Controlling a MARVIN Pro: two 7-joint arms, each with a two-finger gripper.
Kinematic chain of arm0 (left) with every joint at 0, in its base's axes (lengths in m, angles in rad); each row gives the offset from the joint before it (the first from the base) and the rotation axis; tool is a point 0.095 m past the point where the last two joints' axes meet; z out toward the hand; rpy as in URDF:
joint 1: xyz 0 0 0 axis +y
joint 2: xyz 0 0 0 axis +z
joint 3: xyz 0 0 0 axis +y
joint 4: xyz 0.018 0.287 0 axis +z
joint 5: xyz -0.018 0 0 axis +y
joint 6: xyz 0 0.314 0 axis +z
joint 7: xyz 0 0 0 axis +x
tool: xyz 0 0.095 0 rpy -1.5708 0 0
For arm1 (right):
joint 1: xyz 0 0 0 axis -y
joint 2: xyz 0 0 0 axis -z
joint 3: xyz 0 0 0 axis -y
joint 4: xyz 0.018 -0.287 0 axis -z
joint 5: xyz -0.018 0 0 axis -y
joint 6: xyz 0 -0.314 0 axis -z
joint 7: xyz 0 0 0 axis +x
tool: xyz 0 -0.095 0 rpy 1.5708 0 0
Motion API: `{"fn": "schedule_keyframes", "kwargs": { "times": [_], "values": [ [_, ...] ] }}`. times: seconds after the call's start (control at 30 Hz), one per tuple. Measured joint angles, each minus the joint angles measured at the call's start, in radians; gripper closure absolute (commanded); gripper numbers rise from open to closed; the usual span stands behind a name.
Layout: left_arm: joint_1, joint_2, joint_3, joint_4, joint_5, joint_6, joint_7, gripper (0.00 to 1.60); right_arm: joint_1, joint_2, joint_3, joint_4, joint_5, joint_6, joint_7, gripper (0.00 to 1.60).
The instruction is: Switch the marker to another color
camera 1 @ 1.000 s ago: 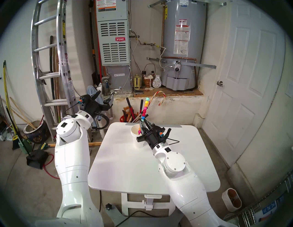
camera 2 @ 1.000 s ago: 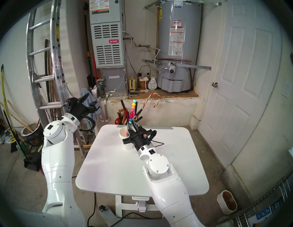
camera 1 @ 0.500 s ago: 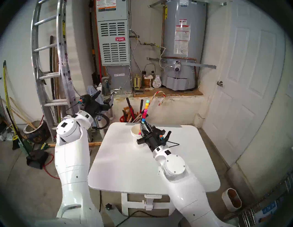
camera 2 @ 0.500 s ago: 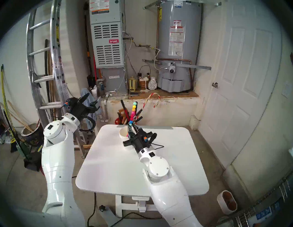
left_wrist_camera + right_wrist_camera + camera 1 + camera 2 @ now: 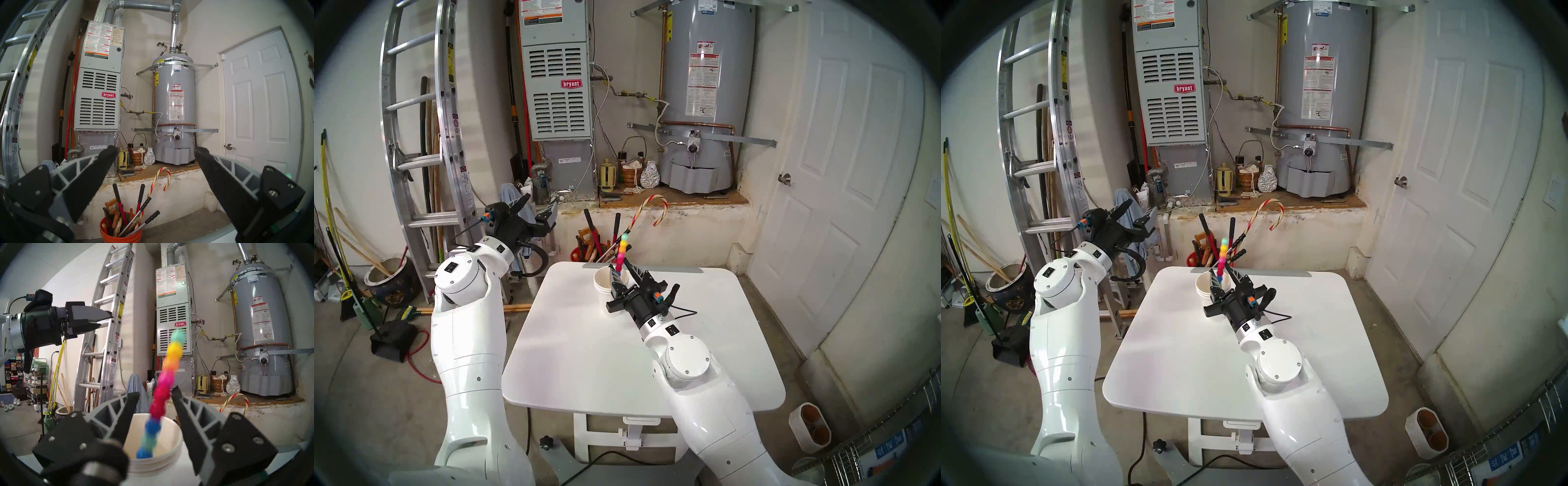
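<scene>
The marker (image 5: 622,250) (image 5: 1222,257) (image 5: 163,392) is a stick of coloured balls, motion-blurred and standing nearly upright. Its lower end is inside the white paper cup (image 5: 601,282) (image 5: 1201,284) (image 5: 171,461) at the table's far edge. My right gripper (image 5: 620,265) (image 5: 1219,268) (image 5: 155,391) is open just above the cup's near rim, its fingers on either side of the marker with a gap on the left. My left gripper (image 5: 539,207) (image 5: 1141,208) (image 5: 156,150) (image 5: 102,321) is open and empty, raised off the table's far left corner.
The white table (image 5: 619,356) carries only the stacked cups. Just beyond its far edge stands an orange bucket (image 5: 577,254) (image 5: 120,235) of handled tools with a striped candy cane (image 5: 654,206). A ladder (image 5: 426,135) leans at the left.
The right gripper's jaws have spread apart and let go of the marker. The marker has dropped lower into the cup and is blurred. The left arm is still.
</scene>
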Motion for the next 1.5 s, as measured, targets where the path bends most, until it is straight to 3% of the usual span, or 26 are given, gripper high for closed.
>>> {"fn": "schedule_keyframes", "kwargs": {
  "times": [0.07, 0.5, 0.57, 0.63, 0.7, 1.0, 1.3, 1.5],
  "values": [
    [0.0, 0.0, 0.0, 0.0, 0.0, 0.0, 0.0, 0.0, -0.002, 0.0, 0.0, -0.001, 0.002, 0.0, 0.002, 0.51],
    [0.002, 0.001, 0.001, -0.002, -0.003, -0.001, 0.0, 0.0, -0.006, 0.001, 0.0, -0.004, 0.005, 0.0, 0.009, 0.47],
    [0.002, 0.001, 0.001, -0.002, -0.003, -0.001, 0.0, 0.0, -0.006, 0.001, 0.0, -0.004, 0.005, 0.001, 0.009, 0.44],
    [0.002, 0.001, 0.001, -0.002, -0.004, -0.001, 0.0, 0.0, -0.007, 0.001, 0.0, -0.004, 0.005, 0.001, 0.009, 0.31],
    [0.002, 0.002, 0.001, -0.002, -0.004, -0.001, 0.0, 0.0, -0.007, 0.001, 0.0, -0.005, 0.005, 0.001, 0.01, 0.06],
    [0.002, 0.002, 0.002, -0.001, -0.005, -0.002, 0.004, 0.0, -0.011, 0.0, 0.008, -0.027, 0.015, -0.001, -0.004, 0.0],
    [0.007, 0.002, -0.005, -0.002, -0.006, -0.001, 0.016, 0.0, 0.006, -0.021, 0.119, -0.102, 0.063, -0.004, -0.087, 0.0],
    [0.009, -0.012, 0.006, -0.014, 0.021, 0.008, 0.067, 0.0, 0.04, -0.036, 0.214, -0.134, 0.071, 0.004, -0.206, 0.0]
  ]
}}
